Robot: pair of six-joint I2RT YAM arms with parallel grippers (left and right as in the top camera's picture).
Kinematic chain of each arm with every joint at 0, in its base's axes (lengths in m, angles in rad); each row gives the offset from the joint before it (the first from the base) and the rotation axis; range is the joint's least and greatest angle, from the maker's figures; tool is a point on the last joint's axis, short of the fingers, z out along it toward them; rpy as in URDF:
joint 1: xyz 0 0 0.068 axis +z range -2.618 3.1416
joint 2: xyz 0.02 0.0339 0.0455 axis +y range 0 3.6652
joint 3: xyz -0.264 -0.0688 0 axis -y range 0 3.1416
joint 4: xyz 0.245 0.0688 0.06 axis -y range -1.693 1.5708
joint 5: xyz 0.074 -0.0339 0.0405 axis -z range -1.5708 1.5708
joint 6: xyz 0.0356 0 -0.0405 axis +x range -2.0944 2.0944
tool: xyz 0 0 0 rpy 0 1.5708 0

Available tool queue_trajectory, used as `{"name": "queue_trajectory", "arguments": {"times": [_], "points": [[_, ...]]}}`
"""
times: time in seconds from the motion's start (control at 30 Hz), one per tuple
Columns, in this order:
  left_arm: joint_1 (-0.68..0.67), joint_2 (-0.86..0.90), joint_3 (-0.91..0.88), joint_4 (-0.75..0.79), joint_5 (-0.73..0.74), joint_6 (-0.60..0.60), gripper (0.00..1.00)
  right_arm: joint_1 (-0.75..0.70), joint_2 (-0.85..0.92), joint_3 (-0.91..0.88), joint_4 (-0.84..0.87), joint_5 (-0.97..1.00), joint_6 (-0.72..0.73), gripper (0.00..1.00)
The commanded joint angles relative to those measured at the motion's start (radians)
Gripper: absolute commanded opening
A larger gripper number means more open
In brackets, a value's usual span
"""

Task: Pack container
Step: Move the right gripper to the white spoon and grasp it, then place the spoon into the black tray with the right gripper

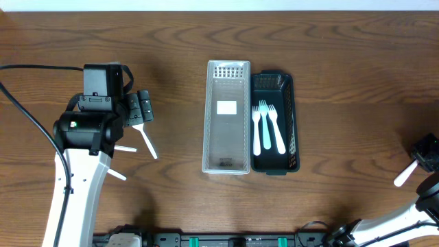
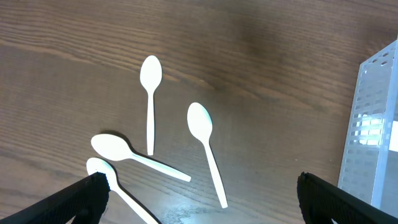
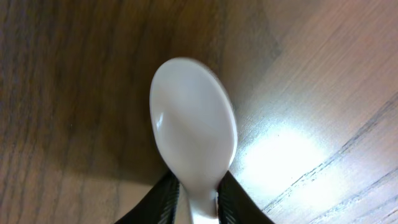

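A clear plastic container [image 1: 227, 116] and a black tray [image 1: 289, 123] stand side by side mid-table; the black tray holds two white forks [image 1: 266, 127]. Several white spoons [image 2: 202, 134] lie on the wood under my left gripper [image 2: 199, 202], which is open and empty above them. In the overhead view that gripper [image 1: 140, 106] is at the left, with spoon handles [image 1: 147, 142] showing beside it. My right gripper [image 3: 198, 199] is partly open around a white spoon [image 3: 194, 124], bowl pointing away. It sits at the far right edge [image 1: 426, 154], the spoon [image 1: 405, 174] sticking out.
The clear container's edge [image 2: 376, 124] shows at the right of the left wrist view. A black cable [image 1: 27, 110] runs along the left side. Black hardware [image 1: 226, 240] lines the front edge of the table.
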Motion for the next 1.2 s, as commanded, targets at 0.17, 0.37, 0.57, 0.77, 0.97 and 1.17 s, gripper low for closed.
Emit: {"name": "queue_trajectory", "arguments": {"times": [0.17, 0.37, 0.57, 0.77, 0.97, 1.17], "points": [[0.004, -0.002, 0.018, -0.002, -0.005, -0.012, 0.98, -0.014, 0.052, -0.048, -0.012, -0.048, 0.005, 0.19], [0.004, -0.002, 0.018, -0.002, -0.005, -0.012, 0.98, 0.005, 0.050, -0.048, -0.027, -0.050, 0.006, 0.16], [0.004, -0.002, 0.018, -0.002, -0.005, -0.012, 0.98, 0.096, -0.003, -0.019, -0.101, -0.075, 0.024, 0.15], [0.004, -0.002, 0.018, -0.002, -0.005, -0.012, 0.98, 0.300, -0.168, 0.017, -0.128, -0.065, 0.023, 0.15], [0.004, -0.002, 0.018, -0.003, -0.005, -0.012, 0.98, 0.597, -0.367, 0.092, -0.174, -0.068, 0.036, 0.07], [0.004, -0.002, 0.018, -0.003, -0.005, -0.012, 0.98, 0.917, -0.415, 0.171, -0.195, -0.068, 0.106, 0.08]]}}
